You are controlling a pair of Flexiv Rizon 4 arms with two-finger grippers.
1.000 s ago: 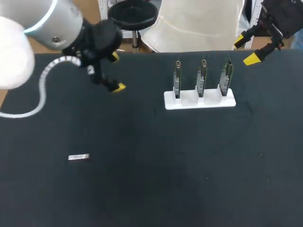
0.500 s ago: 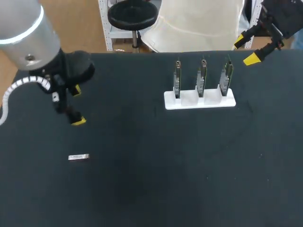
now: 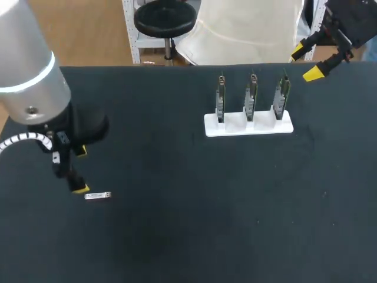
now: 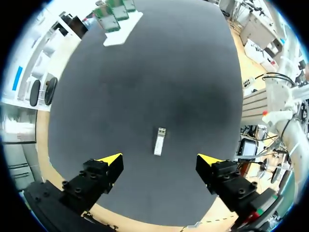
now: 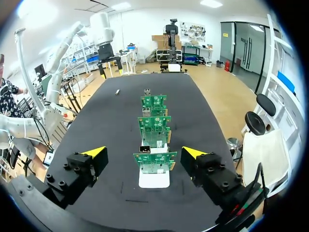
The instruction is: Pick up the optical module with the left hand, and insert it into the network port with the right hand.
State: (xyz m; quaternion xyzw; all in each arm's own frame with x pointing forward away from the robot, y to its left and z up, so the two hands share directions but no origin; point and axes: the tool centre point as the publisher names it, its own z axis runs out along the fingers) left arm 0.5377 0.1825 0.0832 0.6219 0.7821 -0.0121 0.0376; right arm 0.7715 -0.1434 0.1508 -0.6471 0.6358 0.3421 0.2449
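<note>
Module [image 4: 159, 141] lies flat on the black table [image 3: 206, 206], a small silver bar just ahead of the left gripper [image 4: 159, 160] and in line with the gap between its fingers, its long side pointing away from the gripper. Any marking on it is too small to read. The left gripper's fingers stand wide apart and hold nothing. From the head view the left gripper [image 3: 80, 170] hangs low over the table, its nearer yellow tip just beside the module [image 3: 98, 196] but not touching it.

Well apart from this, the right gripper [image 3: 305, 62] hangs at the table's far corner, also spread wide and empty. Ahead of the right gripper [image 5: 144, 152] stands a white rack [image 5: 154, 179] with three green boards [image 5: 154, 162] upright in a row, one behind the other; print on them is not legible. Far beyond the boards lies the module [image 5: 117, 92]. In the head view the rack [image 3: 248, 125] and boards [image 3: 251, 94] sit near the right gripper.
</note>
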